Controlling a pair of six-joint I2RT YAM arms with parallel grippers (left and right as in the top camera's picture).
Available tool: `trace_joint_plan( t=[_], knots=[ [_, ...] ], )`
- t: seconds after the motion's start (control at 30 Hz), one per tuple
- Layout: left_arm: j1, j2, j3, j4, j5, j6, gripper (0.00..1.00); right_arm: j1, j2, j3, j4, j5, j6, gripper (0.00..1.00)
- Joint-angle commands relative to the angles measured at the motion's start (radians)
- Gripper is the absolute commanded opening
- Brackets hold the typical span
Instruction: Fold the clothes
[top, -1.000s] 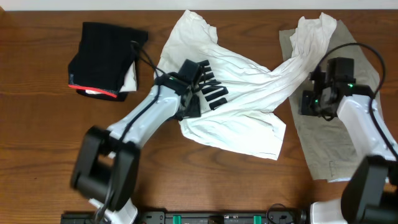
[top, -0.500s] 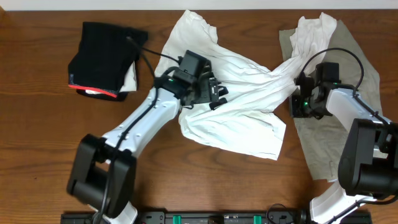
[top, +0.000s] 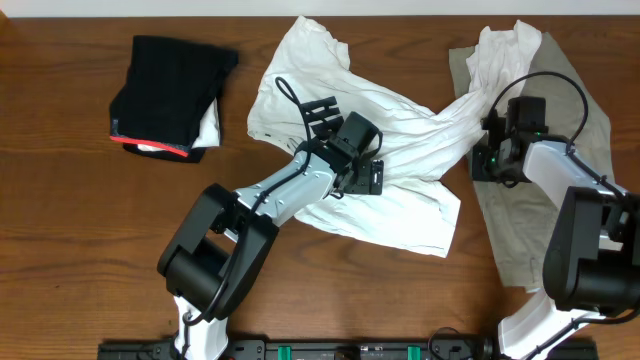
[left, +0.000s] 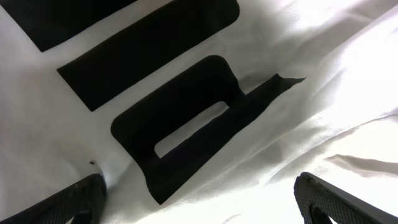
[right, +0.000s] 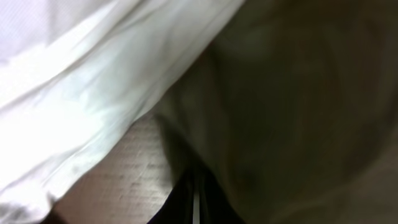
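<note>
The large white T-shirt (top: 400, 200) with black striped print (top: 322, 110) lies crumpled mid-table, one twisted part stretching to the far right. My left gripper (top: 362, 178) hovers over its middle, open; in the left wrist view (left: 199, 202) its fingers stand wide apart over white fabric (left: 298, 56) and black print (left: 180, 112). My right gripper (top: 487, 160) sits where the shirt meets the grey-beige garment (top: 545, 230). In the right wrist view its fingers (right: 196, 199) are shut, with grey-beige cloth (right: 311, 93) to the right and white shirt (right: 74, 93) to the left. The black red-edged garment (top: 170, 90) lies folded at the far left.
The brown wooden table (top: 60, 250) shows at the left and front. A strip of bare wood (right: 124, 174) shows between the shirt and the grey-beige cloth. The back edge of the table (top: 400, 12) runs just behind the clothes.
My left gripper has moved right across the shirt, uncovering the black print. My right gripper shifted slightly left to the shirt's edge.
</note>
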Motion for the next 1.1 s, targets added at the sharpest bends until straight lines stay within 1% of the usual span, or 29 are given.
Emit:
trace_joint_plan(
  t=[0.0,0.17,0.3,0.47,0.6,0.8,0.9,1.07],
  knots=[
    [0.008,0.023,-0.013,-0.012,-0.01,0.005,0.98,-0.039,0.116,-0.02,0.022,0.156,0.073,0.05],
    [0.008,0.023,-0.013,-0.013,-0.01,0.005,0.98,-0.113,0.146,-0.02,0.064,0.168,0.1,0.06],
    [0.008,0.023,-0.013,-0.016,-0.021,0.006,0.99,-0.212,0.146,-0.018,0.079,0.182,0.137,0.02],
    [0.008,0.023,-0.013,-0.033,-0.048,0.006,0.98,-0.333,0.146,-0.018,0.106,0.181,0.161,0.01],
    [0.008,0.023,-0.013,-0.043,-0.05,0.014,0.98,-0.419,0.146,-0.018,0.135,0.18,0.227,0.01],
    [0.008,0.023,-0.013,-0.054,-0.071,0.032,0.98,-0.513,0.146,-0.011,0.183,0.049,0.243,0.01],
    [0.008,0.023,-0.013,-0.054,-0.071,0.032,0.98,-0.534,0.142,0.037,0.123,0.025,0.259,0.01],
    [0.008,0.023,-0.013,-0.058,-0.071,0.032,0.99,-0.53,0.108,0.208,-0.074,-0.071,0.256,0.01]
  ],
)
